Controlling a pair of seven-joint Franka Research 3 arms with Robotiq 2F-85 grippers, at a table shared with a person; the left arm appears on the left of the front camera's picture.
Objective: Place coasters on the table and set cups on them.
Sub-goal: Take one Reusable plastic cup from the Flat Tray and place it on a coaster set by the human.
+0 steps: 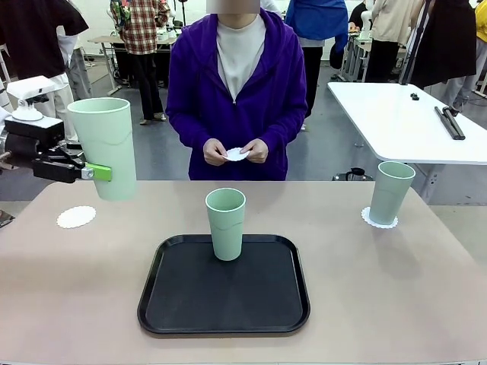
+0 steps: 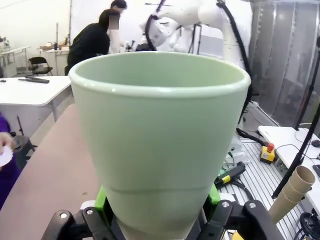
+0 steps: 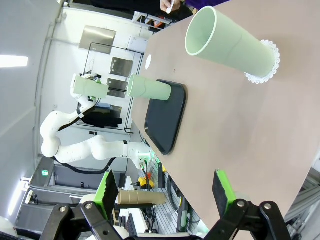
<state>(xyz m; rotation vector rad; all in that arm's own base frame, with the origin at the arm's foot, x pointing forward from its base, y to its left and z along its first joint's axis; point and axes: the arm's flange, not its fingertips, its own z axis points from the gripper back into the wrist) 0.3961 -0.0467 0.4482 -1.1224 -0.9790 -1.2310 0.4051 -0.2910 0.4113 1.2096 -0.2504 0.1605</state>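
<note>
Risk gathers at the left end of the counter [image 1: 426,289] in the front view. The left jaws are clamped low on the held cup [image 1: 104,144], which hangs upright in the air, above and just to the right of the bare coaster [image 1: 77,217]. With the grip so near the base and the tall body above it, I judge that a tilted or off-centre descent could tip the cup. A base dragged sideways could also push or crumple the thin paper. The black tray [image 1: 183,304] carries one thing, the tray cup [image 1: 226,223], whose visible inside looks empty. The right-hand cup [image 1: 391,192] stands on the occupied coaster [image 1: 379,220], and the person's hands [image 1: 256,150] hold a third coaster [image 1: 237,154], well apart from the arm. In the left wrist view the held cup [image 2: 160,140] rises between the green pads [image 2: 101,197], which press on its lower wall. Nothing shows inside the rim, though the bottom is hidden. The cup's bulk also hides what lies beneath it, so a misjudged drop is a real hazard. In the right wrist view the right jaws stand apart with nothing between them, over the counter [image 3: 240,140]. The right-hand cup [image 3: 232,42] shows an empty mouth on the occupied coaster [image 3: 265,70]. Beyond it, the black tray [image 3: 167,120] holds the tray cup [image 3: 150,89], with the bare coaster [image 3: 148,61] farther off.
</note>
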